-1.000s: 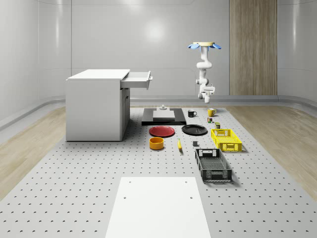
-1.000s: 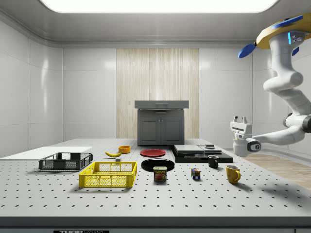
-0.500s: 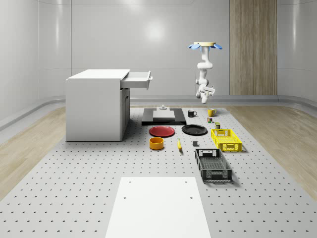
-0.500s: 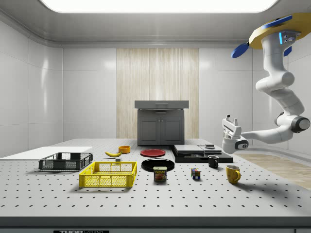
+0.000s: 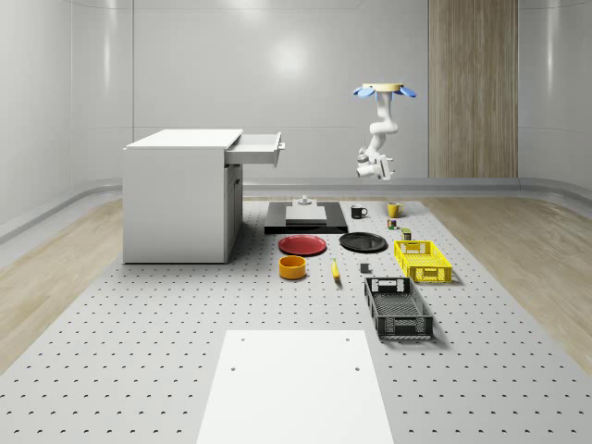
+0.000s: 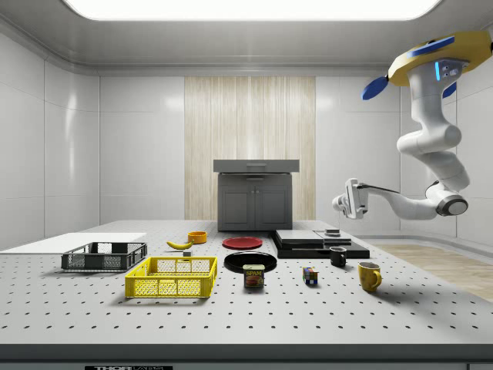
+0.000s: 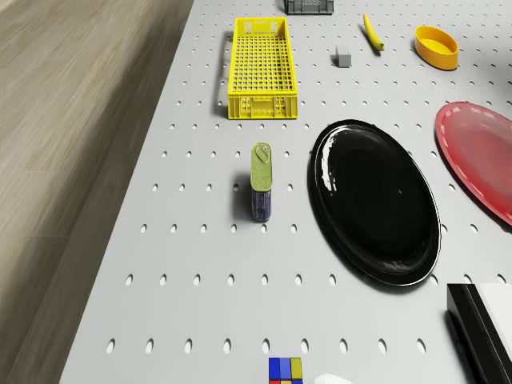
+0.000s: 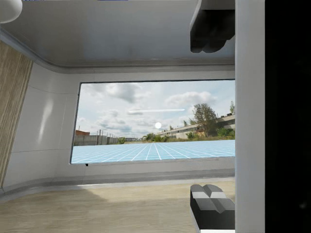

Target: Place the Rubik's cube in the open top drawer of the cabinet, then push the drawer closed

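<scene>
The Rubik's cube (image 5: 392, 223) (image 6: 310, 275) (image 7: 286, 370) lies on the perforated table near the yellow mug (image 6: 369, 276). The grey cabinet (image 5: 180, 194) stands at the whole-scene view's left with its top drawer (image 5: 257, 148) (image 6: 256, 166) pulled open. The drone (image 5: 383, 90) (image 6: 431, 62) hovers high over the table's far right part, roughly above the cube and mugs. Its arm hangs bent, and the gripper (image 5: 365, 166) (image 6: 343, 202) (image 8: 212, 116) is held level, well above the cube. It is open, with nothing between the fingers (image 8: 211, 29).
A black mug (image 6: 337, 256), a meat can (image 7: 262, 192), a black plate (image 7: 374, 200) and a red plate (image 5: 302, 244) lie near the cube. A yellow crate (image 5: 422, 259), black crate (image 5: 398, 305), orange bowl (image 5: 292, 267) and banana (image 7: 374, 34) sit nearer. A black slab (image 5: 305, 217) lies between cube and cabinet.
The arm has swung the gripper upward and toward the cabinet side, turning it from pointing up to pointing sideways. The drone has drifted slightly. The cube has not moved.
</scene>
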Robot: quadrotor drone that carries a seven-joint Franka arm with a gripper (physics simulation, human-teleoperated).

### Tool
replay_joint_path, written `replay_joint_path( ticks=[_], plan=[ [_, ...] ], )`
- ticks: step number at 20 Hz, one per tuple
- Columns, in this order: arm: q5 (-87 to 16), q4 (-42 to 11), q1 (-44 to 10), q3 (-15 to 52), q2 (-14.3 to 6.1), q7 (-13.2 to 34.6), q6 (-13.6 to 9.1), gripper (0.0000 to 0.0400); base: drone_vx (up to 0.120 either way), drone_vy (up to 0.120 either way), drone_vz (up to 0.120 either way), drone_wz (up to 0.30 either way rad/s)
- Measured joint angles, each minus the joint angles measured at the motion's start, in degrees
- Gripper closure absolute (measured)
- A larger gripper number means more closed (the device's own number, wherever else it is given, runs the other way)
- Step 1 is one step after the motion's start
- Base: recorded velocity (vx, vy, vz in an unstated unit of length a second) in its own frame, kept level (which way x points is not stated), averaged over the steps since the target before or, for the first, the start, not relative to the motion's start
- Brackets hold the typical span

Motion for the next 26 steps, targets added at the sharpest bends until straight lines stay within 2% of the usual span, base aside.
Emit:
replay_joint_path(
  ticks=[2,5,9,12,16,20,26],
  plan=[
    [-13.1,-7.6,-4.7,6.8,-1.7,4.6,-0.6,0.0,0.12,0.0,-0.12,0.0],
    [-29.9,-16.8,-13.6,15.2,-4.2,12.4,-3.5,0.0,0.12,0.0,-0.12,0.0],
    [-43.8,-23.1,-25.4,22.6,-7.1,21.1,-8.9,0.0,0.12,0.0,-0.12,0.0],
    [-48.9,-25.0,-32.1,26.1,-9.0,25.5,-12.0,0.0,0.12,0.0,-0.12,0.0],
    [-51.9,-26.0,-37.7,28.8,-11.2,29.2,-14.2,0.0,0.12,0.0,-0.12,0.0],
    [-52.9,-26.3,-40.9,30.3,-12.9,31.4,-14.9,0.0,0.12,0.0,-0.12,0.0],
    [-52.7,-26.3,-43.3,31.7,-15.1,33.2,-14.4,0.0,0.12,0.0,-0.12,0.0]
  ],
)
